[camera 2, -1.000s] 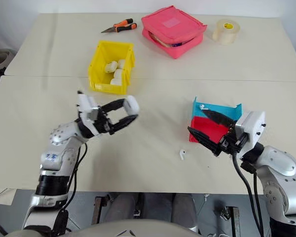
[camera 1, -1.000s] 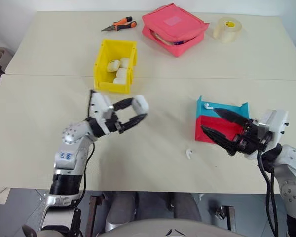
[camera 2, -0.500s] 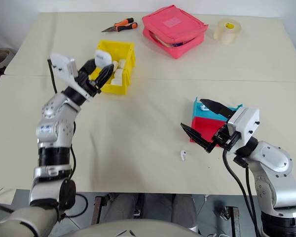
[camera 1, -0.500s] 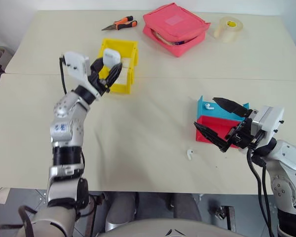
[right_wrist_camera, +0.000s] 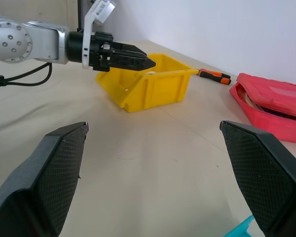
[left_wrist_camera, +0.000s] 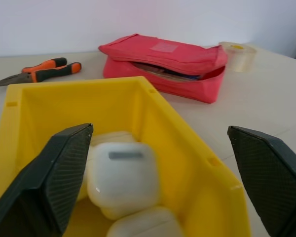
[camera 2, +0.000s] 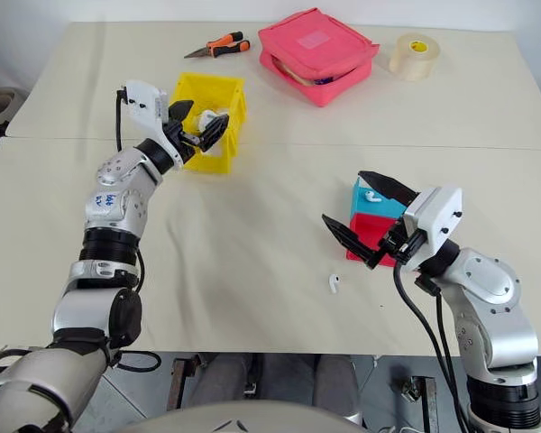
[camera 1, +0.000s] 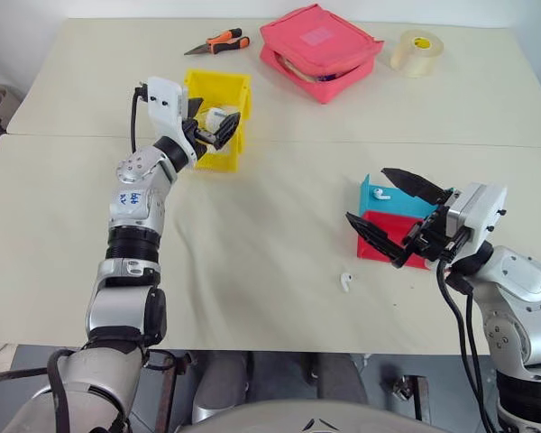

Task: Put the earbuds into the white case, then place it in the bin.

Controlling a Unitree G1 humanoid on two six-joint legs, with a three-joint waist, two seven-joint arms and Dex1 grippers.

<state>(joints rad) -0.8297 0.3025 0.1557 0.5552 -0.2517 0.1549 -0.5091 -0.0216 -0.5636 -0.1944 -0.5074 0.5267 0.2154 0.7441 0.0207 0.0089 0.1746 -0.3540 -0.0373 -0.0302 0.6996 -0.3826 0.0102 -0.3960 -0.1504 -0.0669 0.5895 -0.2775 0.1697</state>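
Where lettering might show, none legible; left claw (camera 1: 218, 128) and right claw (camera 1: 398, 216) wide open, empty.

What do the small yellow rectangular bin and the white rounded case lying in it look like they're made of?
The yellow rectangular bin looks like moulded plastic: uniform bright colour, thin rigid walls, soft sheen. The white rounded case seems to be glossy hard plastic, smooth with gentle highlights, though it could be coated.
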